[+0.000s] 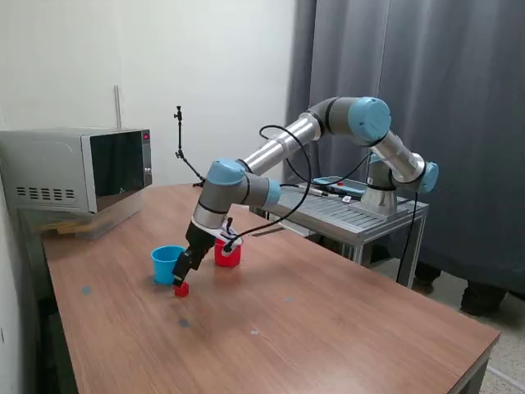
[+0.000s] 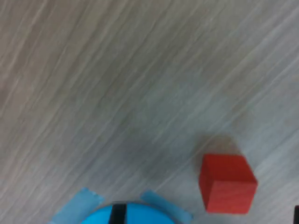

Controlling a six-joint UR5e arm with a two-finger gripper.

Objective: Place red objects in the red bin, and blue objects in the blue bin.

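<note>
Black tool (image 1: 182, 276) just above red cube (image 1: 181, 289), opening unclear.

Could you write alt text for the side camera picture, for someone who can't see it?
A robot arm reaches down over a wooden table, its gripper just above a small red cube. A light blue cup and a red cup stand beside it; a microwave sits behind.

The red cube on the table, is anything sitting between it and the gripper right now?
Nothing visible does. In the exterior view the gripper hangs just above the red cube, with only a small gap of air between. The light blue cup stands beside them, and the red cup behind, neither between them.
</note>
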